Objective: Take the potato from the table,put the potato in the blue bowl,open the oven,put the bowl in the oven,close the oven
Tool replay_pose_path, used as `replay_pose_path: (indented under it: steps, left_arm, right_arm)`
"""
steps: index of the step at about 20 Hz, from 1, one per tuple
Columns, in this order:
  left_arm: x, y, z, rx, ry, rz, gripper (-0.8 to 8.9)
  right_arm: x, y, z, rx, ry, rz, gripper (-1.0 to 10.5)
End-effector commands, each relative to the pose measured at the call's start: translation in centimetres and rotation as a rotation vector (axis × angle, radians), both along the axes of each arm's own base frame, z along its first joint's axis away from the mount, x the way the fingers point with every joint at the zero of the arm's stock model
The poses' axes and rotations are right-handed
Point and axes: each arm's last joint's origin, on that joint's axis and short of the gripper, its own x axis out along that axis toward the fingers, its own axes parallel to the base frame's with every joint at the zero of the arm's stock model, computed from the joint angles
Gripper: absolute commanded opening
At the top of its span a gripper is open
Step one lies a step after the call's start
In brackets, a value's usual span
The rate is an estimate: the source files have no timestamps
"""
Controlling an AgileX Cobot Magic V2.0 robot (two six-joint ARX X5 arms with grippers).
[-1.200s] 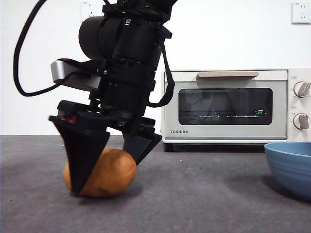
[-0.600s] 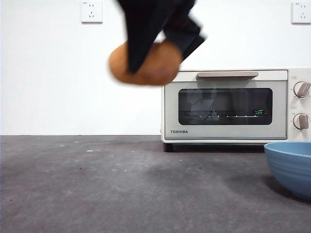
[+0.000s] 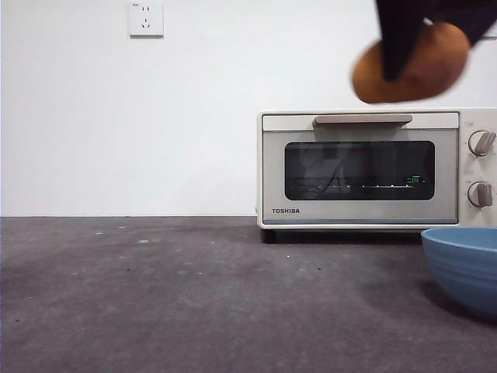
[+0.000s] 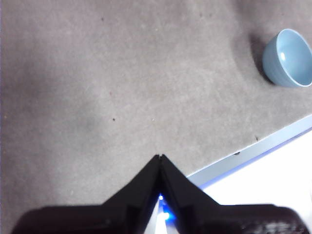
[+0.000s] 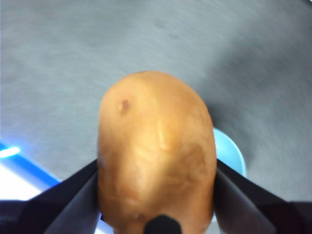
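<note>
Jaws of the right gripper [image 5: 157,195] are clamped on either flank of the potato [image 5: 156,156], black wedges pressing in from both sides, and the potato is well up in the air. From across the room the potato [image 3: 411,64] hangs high, just above the top of the oven [image 3: 377,169], with a dark jaw cutting down across its front. Its edges are smeared with blur. Below and off to the side sits the blue bowl [image 3: 464,268] on the counter [image 3: 194,303], only part of it showing at the frame's edge. In the right wrist view a sliver of that bowl [image 5: 231,151] peeks out from behind the potato.

Oven door is shut, tan handle across the top, two knobs down its side, dark glass window. It stands at the back of the counter against the white wall.

Over on the other side, the left gripper [image 4: 160,158] hovers above bare counter, jaws pressed together to a point, nothing between them. The bowl [image 4: 288,58] sits well away from it.
</note>
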Motion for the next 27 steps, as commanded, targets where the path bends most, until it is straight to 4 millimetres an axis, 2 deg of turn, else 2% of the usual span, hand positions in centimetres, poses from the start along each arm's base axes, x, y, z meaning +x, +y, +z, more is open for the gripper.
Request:
replay_pose_path:
  steps: [1, 4, 7, 12, 18, 21, 22, 27]
  left_arm:
    - [0.6, 0.0, -0.1, -0.001, 0.012, 0.002, -0.05]
    - [1.7, -0.1, -0.2, -0.002, 0.002, 0.002, -0.05]
    - [2.7, -0.1, -0.5, -0.002, 0.005, 0.002, -0.05]
    - [3.7, -0.1, -0.9, -0.001, 0.024, 0.002, -0.05]
    - [4.1, -0.1, -0.9, -0.002, 0.002, 0.002, -0.05]
    - [4.2, -0.1, -0.8, -0.008, 0.003, 0.011, -0.05]
    - [4.2, -0.1, -0.8, -0.011, 0.006, 0.016, -0.05]
    - [4.2, -0.1, -0.8, -0.018, 0.012, 0.019, -0.05]
  right_arm:
    - [-0.1, -1.7, -2.7, 0.028, 0.048, -0.065, 0.0]
    - [-0.3, -3.5, -6.0, 0.105, 0.070, -0.219, 0.0]
    - [-0.6, -4.1, -9.0, 0.108, 0.093, -0.303, 0.0]
    - [-1.2, -4.4, -12.2, 0.090, 0.108, -0.347, 0.0]
    - [-1.3, -4.6, -12.5, 0.044, 0.091, -0.383, 0.1]
    - [-1.3, -4.7, -12.5, 0.044, 0.099, -0.397, 3.1]
    - [-1.3, -4.7, -12.5, 0.044, 0.099, -0.397, 3.6]
    - [-1.3, -4.6, -12.2, 0.045, 0.096, -0.395, 4.4]
